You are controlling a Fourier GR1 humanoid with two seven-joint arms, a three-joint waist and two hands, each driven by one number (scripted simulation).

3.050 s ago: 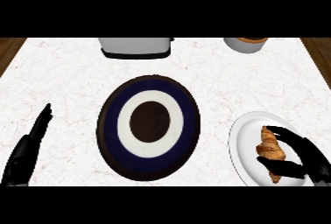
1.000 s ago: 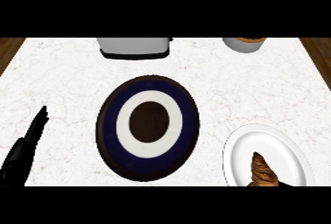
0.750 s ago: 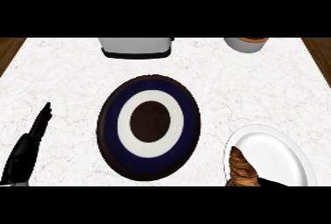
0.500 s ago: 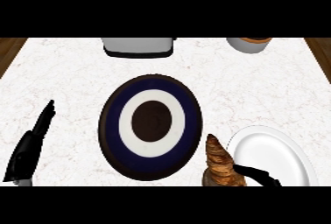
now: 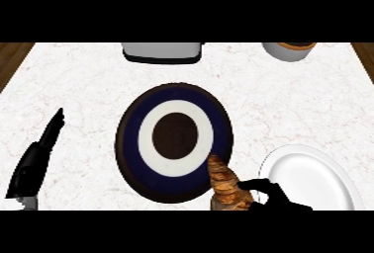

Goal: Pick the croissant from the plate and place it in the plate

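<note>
Bright, even light; faint shadows

The dark plate (image 5: 174, 139) lies mid-counter — white plate (image 5: 310, 178) to its right, croissant (image 5: 226, 184) over its near-right rim.

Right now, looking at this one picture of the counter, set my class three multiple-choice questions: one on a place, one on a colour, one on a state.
1. Where is the croissant?
A. In the middle of the white plate
B. Over the near right rim of the dark blue plate
C. Beside the toaster

2. What colour is the plate at the lower right?
A. White
B. Red
C. Green

3. What is the right hand doing?
A. Lying flat and open
B. Curled round the croissant
C. Touching the cup

Answers: 1 B, the croissant overlaps the edge of the dark blue plate. 2 A, it is plain white. 3 B, its dark fingers wrap the croissant's lower end.
</note>
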